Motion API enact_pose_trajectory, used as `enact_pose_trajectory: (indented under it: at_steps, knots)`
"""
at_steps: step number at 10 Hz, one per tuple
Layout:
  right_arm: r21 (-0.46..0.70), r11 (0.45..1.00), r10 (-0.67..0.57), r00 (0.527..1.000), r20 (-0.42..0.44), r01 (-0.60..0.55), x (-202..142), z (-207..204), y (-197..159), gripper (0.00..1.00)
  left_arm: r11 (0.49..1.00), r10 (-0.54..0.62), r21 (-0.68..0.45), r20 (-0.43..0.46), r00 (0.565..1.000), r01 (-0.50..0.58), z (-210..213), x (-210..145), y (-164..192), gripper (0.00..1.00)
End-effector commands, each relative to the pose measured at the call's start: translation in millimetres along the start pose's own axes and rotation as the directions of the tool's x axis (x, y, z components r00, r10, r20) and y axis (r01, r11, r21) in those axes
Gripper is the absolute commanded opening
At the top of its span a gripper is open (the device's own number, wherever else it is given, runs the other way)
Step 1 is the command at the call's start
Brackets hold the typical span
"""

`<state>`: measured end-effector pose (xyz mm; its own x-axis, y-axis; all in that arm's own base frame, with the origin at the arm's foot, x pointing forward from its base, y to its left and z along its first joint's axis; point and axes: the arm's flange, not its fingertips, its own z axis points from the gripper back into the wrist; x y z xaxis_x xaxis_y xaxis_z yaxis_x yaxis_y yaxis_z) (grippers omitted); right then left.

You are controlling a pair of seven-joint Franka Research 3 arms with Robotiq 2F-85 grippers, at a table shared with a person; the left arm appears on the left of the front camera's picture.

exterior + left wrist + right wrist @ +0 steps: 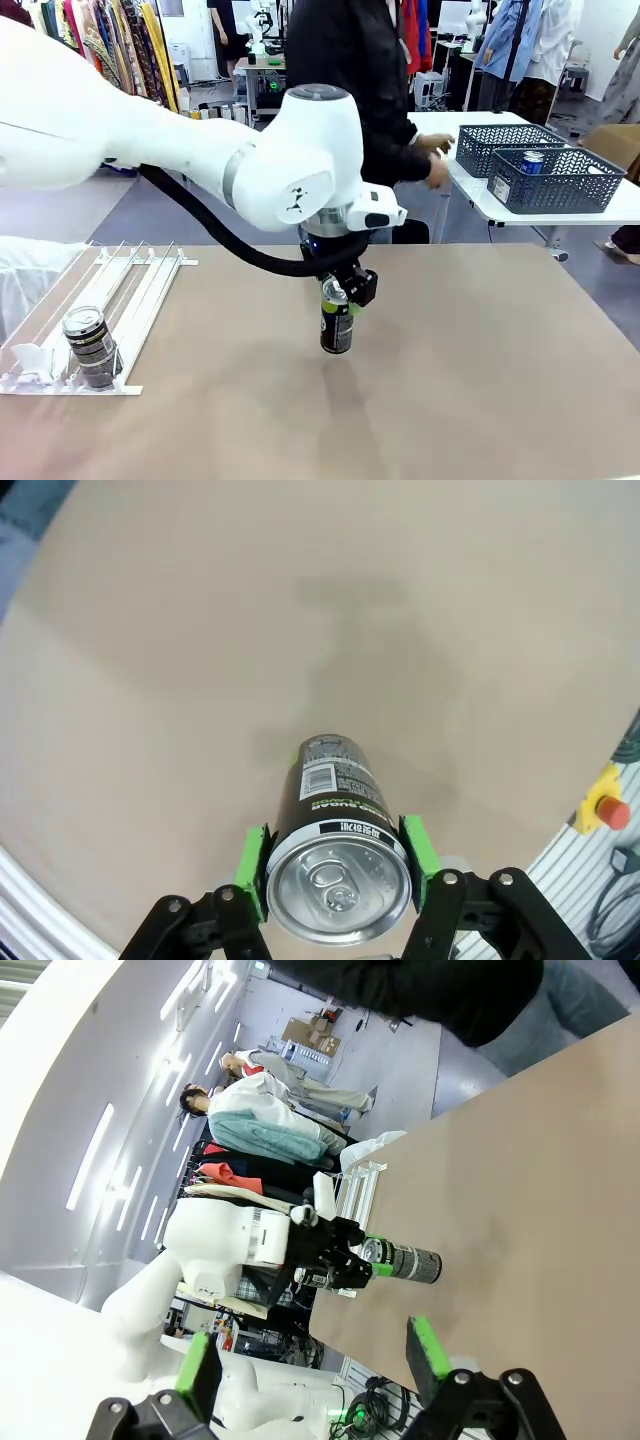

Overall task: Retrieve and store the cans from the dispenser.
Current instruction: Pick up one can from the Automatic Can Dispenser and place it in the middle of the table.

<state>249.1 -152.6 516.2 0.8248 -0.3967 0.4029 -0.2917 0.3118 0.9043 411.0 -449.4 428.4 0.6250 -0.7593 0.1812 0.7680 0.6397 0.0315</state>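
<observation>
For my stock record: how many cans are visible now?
3. One can is in the left gripper over the table; a second can stands at the front of the dispenser; a blue can sits in a basket beyond. Others may hide in baskets.

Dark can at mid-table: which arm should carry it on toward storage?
Left. The left gripper is shut on the dark can, holding it upright near its top over the table. The right gripper is open, empty and well back from it; using it would probably mean a handover.
</observation>
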Motion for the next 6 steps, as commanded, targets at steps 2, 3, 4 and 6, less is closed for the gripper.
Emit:
enact_pose_trajectory:
  at_steps: [2,3,4,6]
  knots:
    - [0.025,0.999,0.024,1.0,0.019,-0.025,3.2,-2.0,1.6,1.0,0.999,0.039,0.004,-0.041,0.998,-0.039,-4.9,4.7,-0.6,0.0]
    - [0.025,0.999,0.024,1.0,0.019,-0.025,3.2,-2.0,1.6,1.0,0.999,0.04,-0.012,-0.045,0.998,-0.04,-5.5,3.8,1.2,0.0]
    - [0.025,0.999,0.024,1.0,0.019,-0.025,3.2,-2.0,1.6,1.0,0.999,0.04,-0.023,-0.052,0.998,-0.042,-7.0,2.7,3.1,0.0]
    - [0.025,0.999,0.024,1.0,0.019,-0.025,3.2,-2.0,1.6,1.0,0.998,0.035,-0.049,-0.073,0.997,-0.039,-8.3,-0.2,3.6,0.31]
